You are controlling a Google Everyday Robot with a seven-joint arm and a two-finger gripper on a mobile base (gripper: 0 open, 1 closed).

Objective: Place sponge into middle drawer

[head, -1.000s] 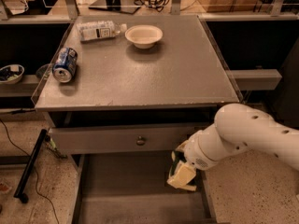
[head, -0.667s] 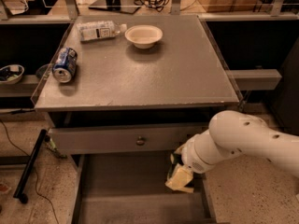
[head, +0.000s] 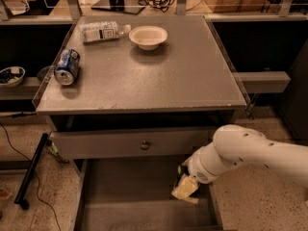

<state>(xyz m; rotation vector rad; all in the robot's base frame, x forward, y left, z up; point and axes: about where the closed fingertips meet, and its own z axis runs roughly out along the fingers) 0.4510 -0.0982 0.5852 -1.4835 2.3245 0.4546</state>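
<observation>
The yellow sponge (head: 185, 189) hangs at the tip of my white arm, over the right side of the open middle drawer (head: 134, 196), a wide grey metal drawer with a bare floor. My gripper (head: 186, 178) is at the end of the arm, just above the sponge, low in front of the cabinet. The arm's wrist covers most of the gripper. The sponge sits a little above the drawer floor near its right wall.
Above the open drawer is a shut grey drawer with a small round knob (head: 144, 145). On the cabinet top stand a white bowl (head: 148, 36), a lying plastic bottle (head: 102, 32) and a blue can (head: 66, 67) on its side. A black pole (head: 30, 172) lies on the floor at left.
The arm has moved slightly left and lower with the sponge, deeper into the open drawer.
</observation>
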